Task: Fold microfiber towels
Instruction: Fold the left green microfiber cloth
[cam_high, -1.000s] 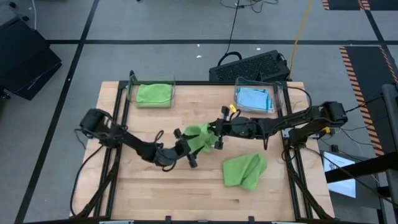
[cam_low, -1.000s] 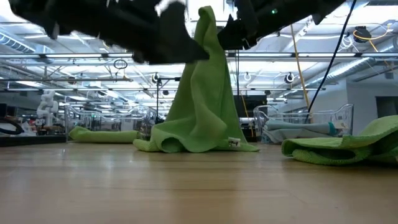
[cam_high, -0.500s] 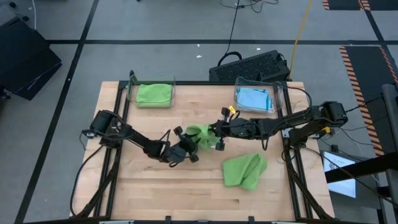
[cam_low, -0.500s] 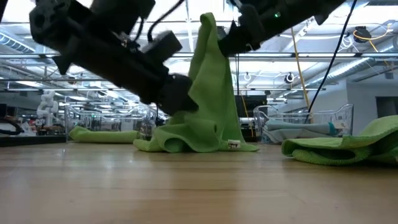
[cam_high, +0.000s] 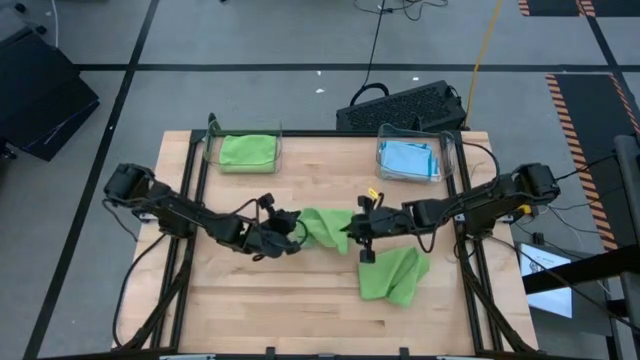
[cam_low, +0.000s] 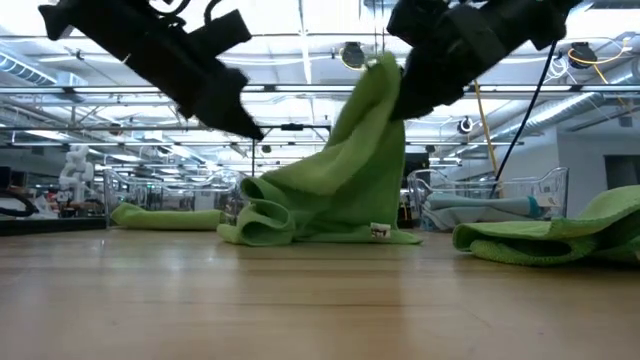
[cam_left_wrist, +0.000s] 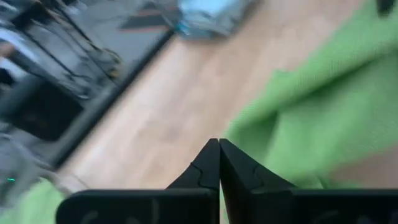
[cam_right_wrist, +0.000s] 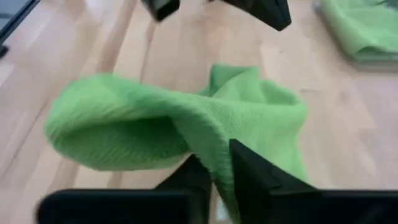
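Green towel (cam_high: 322, 226) stretches left-right between grippers: right gripper (cam_high: 352, 234) pinches its raised right corner, left gripper (cam_high: 291, 237) clenched beside its left end

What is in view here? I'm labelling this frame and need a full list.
Lifted lime green microfiber towel: one, green, table centre, one end raised.
Crumpled lime green microfiber towel: one, green, table's front right.
Binned lime green towel: one, green, in the left bin.
Light blue towels: count unclear, blue, in the right bin.
Clear plastic bins: two, transparent, table's back edge.
Wooden table: one, light wood.
Left gripper: dark, shut, beside the lifted towel, apparently empty.
Right gripper: dark, pinching the lifted towel.
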